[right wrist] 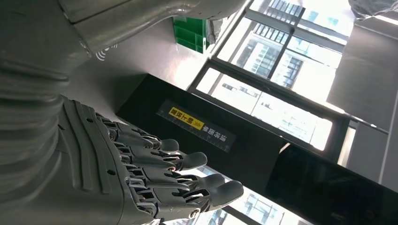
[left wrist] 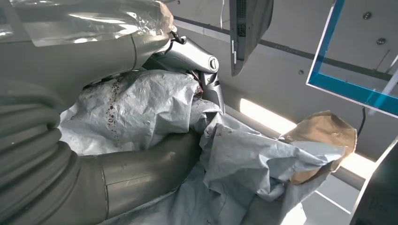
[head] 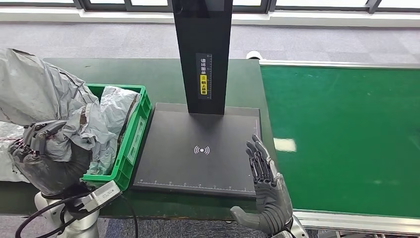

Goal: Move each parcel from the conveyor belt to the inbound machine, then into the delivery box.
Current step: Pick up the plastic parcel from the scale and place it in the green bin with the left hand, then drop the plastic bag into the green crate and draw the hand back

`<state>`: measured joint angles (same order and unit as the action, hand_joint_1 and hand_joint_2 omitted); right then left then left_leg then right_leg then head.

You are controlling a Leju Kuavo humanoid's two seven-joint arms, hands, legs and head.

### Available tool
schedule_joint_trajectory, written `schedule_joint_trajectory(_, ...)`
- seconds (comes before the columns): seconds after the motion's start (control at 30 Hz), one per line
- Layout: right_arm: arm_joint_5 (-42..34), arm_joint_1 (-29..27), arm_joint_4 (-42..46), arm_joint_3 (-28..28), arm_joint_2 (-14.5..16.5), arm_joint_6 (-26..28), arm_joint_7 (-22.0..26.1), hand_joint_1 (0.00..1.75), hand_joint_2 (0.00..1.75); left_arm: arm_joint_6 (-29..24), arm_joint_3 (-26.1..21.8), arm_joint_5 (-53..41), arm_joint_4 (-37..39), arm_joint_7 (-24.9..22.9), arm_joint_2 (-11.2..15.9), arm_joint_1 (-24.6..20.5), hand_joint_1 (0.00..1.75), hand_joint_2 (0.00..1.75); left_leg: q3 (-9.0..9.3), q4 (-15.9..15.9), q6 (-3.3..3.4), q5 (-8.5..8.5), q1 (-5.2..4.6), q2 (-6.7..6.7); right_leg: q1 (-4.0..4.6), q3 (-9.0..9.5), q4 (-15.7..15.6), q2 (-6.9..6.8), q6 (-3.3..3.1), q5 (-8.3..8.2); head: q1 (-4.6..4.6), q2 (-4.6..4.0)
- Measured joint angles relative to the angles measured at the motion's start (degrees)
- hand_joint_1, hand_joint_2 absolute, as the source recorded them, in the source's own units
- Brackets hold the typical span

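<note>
My left hand [head: 45,148] grips a crumpled grey plastic parcel [head: 34,89] at the near left end of the green delivery box [head: 134,133]. In the left wrist view the thick thumb [left wrist: 141,173] lies under the grey parcel [left wrist: 141,103] and darker fingers [left wrist: 209,77] lie over it. Another grey parcel [head: 116,104] lies inside the box. My right hand [head: 265,184] hovers with fingers stretched and holds nothing, over the near right corner of the inbound machine's black platform [head: 198,148]. The right wrist view shows that hand [right wrist: 155,173] bare.
The machine's black column [head: 203,49] rises behind the platform and carries a yellow label. The green conveyor belt [head: 341,134] runs along the right with no parcel on its visible part. A dark green table [head: 163,79] carries box and machine.
</note>
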<state>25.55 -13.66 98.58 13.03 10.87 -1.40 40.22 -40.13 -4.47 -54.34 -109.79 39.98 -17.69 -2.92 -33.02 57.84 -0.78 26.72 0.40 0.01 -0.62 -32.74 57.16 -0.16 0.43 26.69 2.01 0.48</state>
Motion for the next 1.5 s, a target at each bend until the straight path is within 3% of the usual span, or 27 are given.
schedule_joint_trajectory(0.17,0.2,-0.1,0.0,0.0,0.0,0.5,0.0,0.00,1.75,0.0,-2.0,4.0,-0.2,0.0,-0.1,0.2,1.75,1.75,0.01,0.0,0.00,0.00,0.00,0.01,0.00,-0.02,0.0,0.01,-0.01,0.01,0.00,0.00)
schedule_joint_trajectory(0.33,1.0,-0.8,0.0,0.0,0.0,0.0,0.0,0.00,1.75,0.1,-5.0,16.7,4.1,-0.3,0.3,0.2,1.75,1.75,0.02,0.0,-0.01,0.00,0.00,0.01,0.01,-0.02,0.0,0.01,-0.04,0.03,0.00,0.00)
schedule_joint_trajectory(0.43,1.9,-1.4,0.1,0.0,0.0,-0.2,0.0,0.00,1.75,2.5,-6.5,21.9,10.3,-3.8,1.7,-0.5,1.75,1.75,0.04,0.0,-0.01,0.00,0.00,0.01,0.00,-0.04,0.0,0.00,-0.04,0.04,0.00,0.00)
schedule_joint_trajectory(0.57,3.6,-2.7,1.3,0.0,0.0,-0.4,-1.1,0.00,1.75,9.5,-8.4,24.2,23.6,-10.0,4.2,-4.0,1.75,1.75,0.04,0.0,-0.02,-0.01,0.01,-0.01,0.01,-0.03,0.0,-0.03,-0.07,0.01,-0.01,0.00)
schedule_joint_trajectory(0.67,4.1,-3.8,2.1,0.0,0.2,-0.7,-1.6,0.00,1.75,10.7,-9.3,24.2,31.1,-10.6,4.8,-5.6,1.75,1.75,0.04,0.0,-0.04,-0.02,0.00,0.11,0.00,-0.05,0.0,0.10,-0.09,-0.04,0.00,0.00)
schedule_joint_trajectory(0.8,4.2,-4.4,2.6,0.0,0.4,-0.8,-1.8,0.00,1.75,11.0,-9.9,24.1,35.2,-10.7,5.1,-6.1,1.75,1.75,0.03,0.0,-0.03,0.00,-0.01,0.13,-0.01,-0.06,0.0,0.12,-0.07,-0.04,0.00,0.00)
schedule_joint_trajectory(0.83,4.2,-4.4,2.7,-0.1,0.4,-0.8,-1.8,0.00,1.75,11.2,-9.9,24.0,35.5,-10.8,5.1,-6.1,1.52,1.75,0.02,0.0,-0.02,0.01,-0.01,0.12,-0.01,-0.06,0.0,0.12,-0.07,-0.04,0.00,0.00)
schedule_joint_trajectory(0.9,4.3,-4.4,2.8,-0.2,0.6,-0.8,-1.8,0.00,1.75,11.4,-9.9,23.7,35.8,-10.8,5.2,-6.1,0.67,1.75,0.02,0.0,-0.03,0.02,-0.01,0.10,-0.01,-0.06,0.0,0.10,-0.06,-0.02,0.00,0.00)
schedule_joint_trajectory(0.93,4.3,-4.4,2.9,-0.4,0.7,-0.9,-1.8,0.00,1.75,11.5,-9.9,23.6,36.0,-10.8,5.2,-6.1,0.24,1.31,0.01,0.0,-0.03,0.03,-0.01,0.09,0.00,-0.06,0.0,0.09,-0.06,-0.01,0.00,0.00)
schedule_joint_trajectory(0.97,4.4,-4.4,3.0,-0.6,0.9,-1.0,-1.9,0.00,1.75,11.5,-9.9,23.5,36.1,-10.8,5.2,-6.0,0.03,0.87,0.01,0.0,-0.04,0.03,-0.01,0.08,0.00,-0.06,0.0,0.09,-0.07,-0.01,0.00,0.00)
schedule_joint_trajectory(1.03,4.5,-4.5,3.4,-1.0,1.1,-1.2,-2.0,0.00,1.75,11.6,-9.9,23.7,36.1,-10.5,5.1,-6.0,0.00,0.00,0.02,0.0,-0.05,0.04,0.00,0.09,0.00,-0.07,0.0,0.10,-0.07,0.00,0.00,0.00)
schedule_joint_trajectory(1.5,4.8,-5.2,4.0,-3.0,2.2,-1.5,-2.1,0.00,1.75,10.3,-9.9,28.4,30.0,-8.1,3.3,-3.3,0.00,0.00,0.03,0.0,-0.05,0.04,0.00,0.09,0.00,-0.06,0.0,0.10,-0.08,0.00,0.00,0.00)
